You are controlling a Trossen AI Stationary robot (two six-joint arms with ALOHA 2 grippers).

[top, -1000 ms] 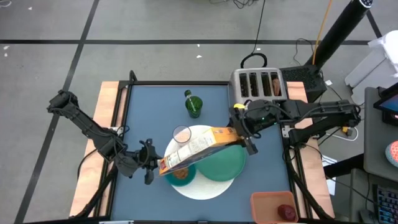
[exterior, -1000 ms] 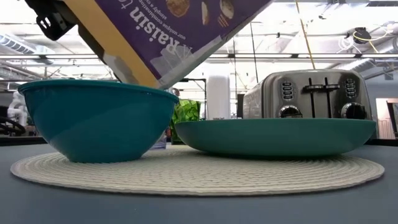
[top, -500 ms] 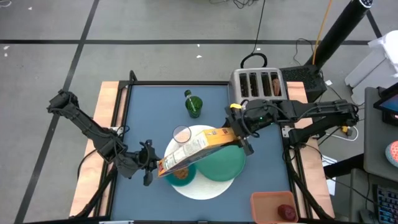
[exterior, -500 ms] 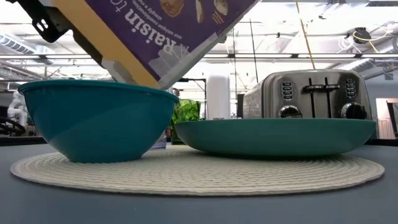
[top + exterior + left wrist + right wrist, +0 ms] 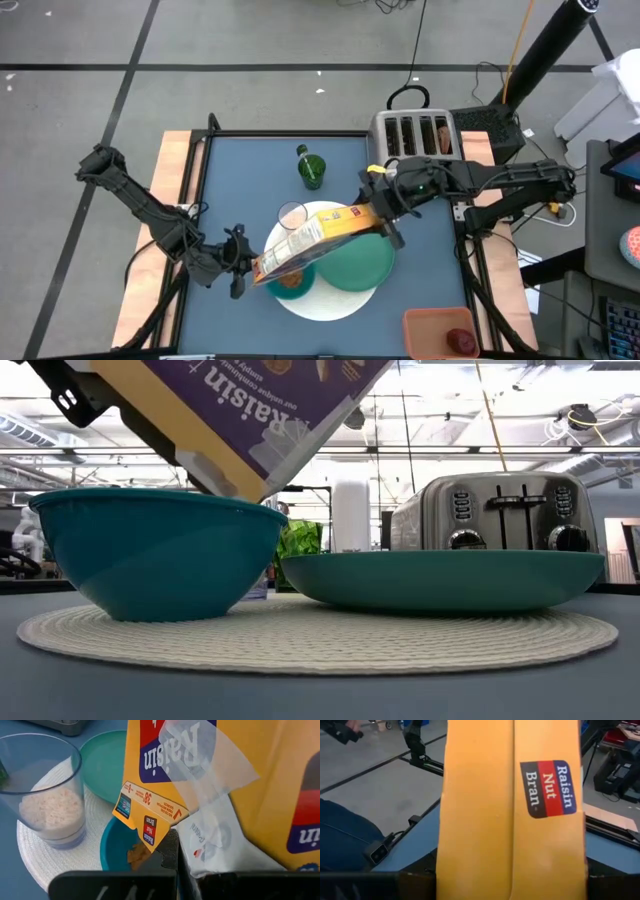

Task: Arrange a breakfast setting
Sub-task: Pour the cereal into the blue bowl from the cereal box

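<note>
Purple-and-yellow cardboard cereal box [image 5: 310, 243], pinched by the right tool [image 5: 385, 212], is tipping cereal into the teal bowl [image 5: 155, 550]; left tool is shut.

Even, bright light from overhead is spread across the table [image 5: 230, 180] in the high view, and only soft, short shadows are cast beneath the arms. In the low view, ceiling strip lights [image 5: 480, 450] are seen behind the things, so the room is washed pale and the teal bowl [image 5: 150, 555] is lit from behind; dull highlights are carried by the toaster [image 5: 500, 510]. In the left wrist view, the small clear glass [image 5: 45, 790] is rendered sharply, while the cereal box [image 5: 210, 780] is slightly softened by closeness.
</note>
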